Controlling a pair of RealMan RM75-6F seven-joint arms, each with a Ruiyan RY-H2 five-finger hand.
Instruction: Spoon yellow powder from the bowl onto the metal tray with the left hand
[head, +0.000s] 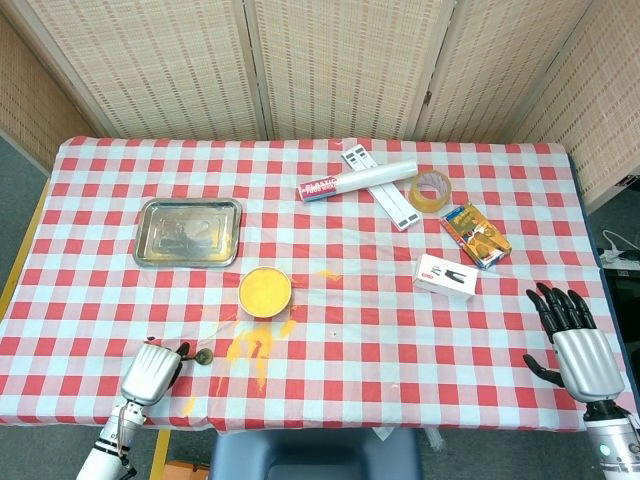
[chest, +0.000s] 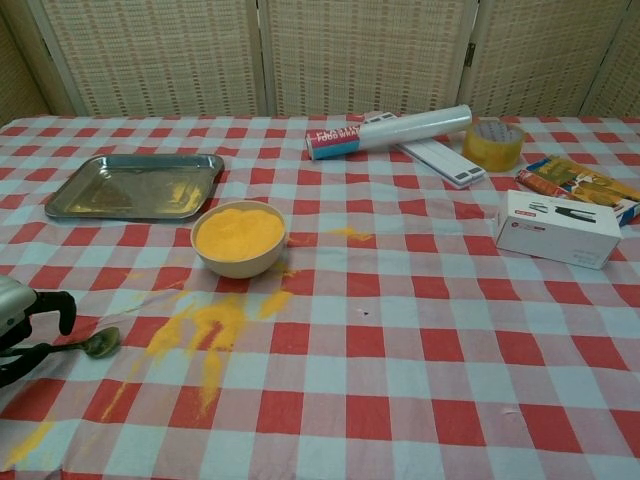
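Note:
A cream bowl (head: 265, 290) (chest: 239, 238) full of yellow powder stands at the middle left. Behind it to the left lies the metal tray (head: 189, 232) (chest: 133, 186), with a little yellow powder on it. A small spoon (head: 203, 355) (chest: 99, 342) lies on the cloth near the front edge, handle pointing left. My left hand (head: 150, 372) (chest: 22, 322) is at that handle, one dark finger arched above it and another below it, with the fingers apart. My right hand (head: 573, 342) hovers at the front right corner, fingers spread and holding nothing.
Spilled yellow powder (chest: 205, 330) streaks the cloth between bowl and spoon. At the back right lie a white roll (head: 360, 180), a tape ring (head: 429, 191), a colourful packet (head: 476, 235) and a white box (head: 446, 275).

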